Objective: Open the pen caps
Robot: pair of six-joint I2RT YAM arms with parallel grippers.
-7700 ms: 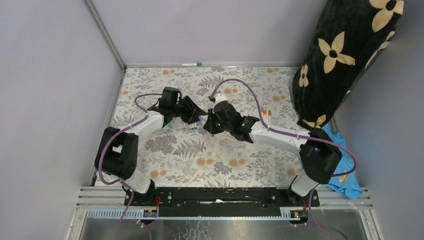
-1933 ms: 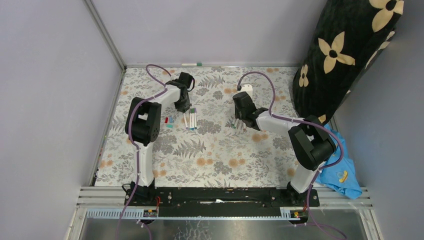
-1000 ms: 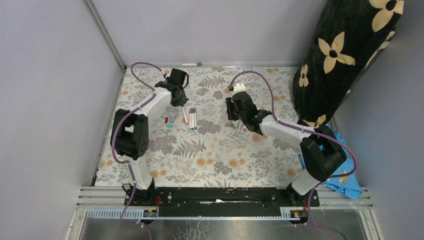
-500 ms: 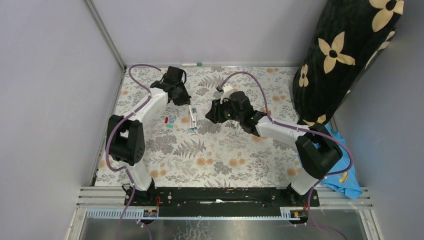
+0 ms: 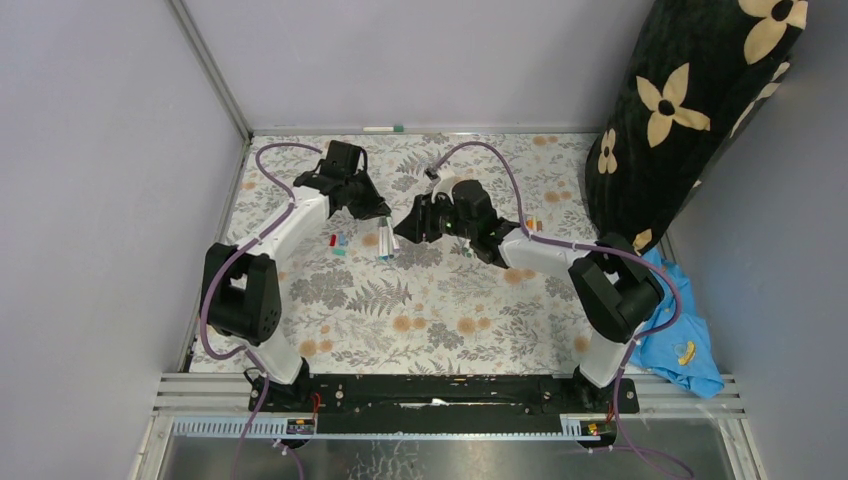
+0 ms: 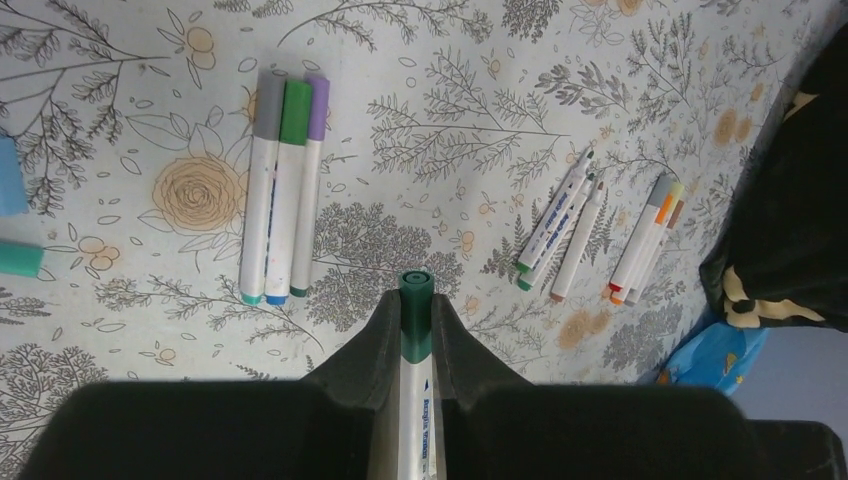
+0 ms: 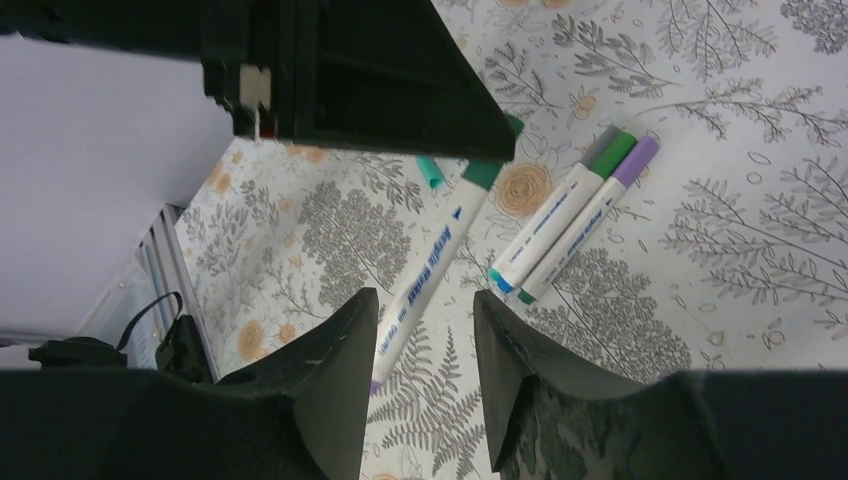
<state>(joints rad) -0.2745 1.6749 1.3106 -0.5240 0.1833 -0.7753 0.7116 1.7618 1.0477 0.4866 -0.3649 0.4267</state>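
Nearest you, off the right edge of the tabletop (image 5: 440,320), a blue cloth (image 5: 690,360) lies crumpled. Further in, approx mid-tabletop, three capped pens (image 6: 281,190) lie side by side, touching, w/ grey, green and purple caps. Left of them are loose caps: red cap (image 5: 332,240), blue cap (image 5: 343,239), teal cap (image 6: 20,259). Just beyond, your L hand (image 6: 416,305) pinches a white pen (image 6: 412,410) by its green cap (image 6: 416,285). The cap's on and sticks out past the fingertips. R hand (image 7: 422,300) faces it, fingers partly open. The pen's barrel runs toward the gap btwn them. By the R arm lie a bunch of three pens (image 6: 560,225) and a second bunch (image 6: 645,240) w/ some orange on it. At the far edge, a lone pen (image 5: 384,128) lies along the wall. Far right is a black flowered cushion (image 5: 690,110).
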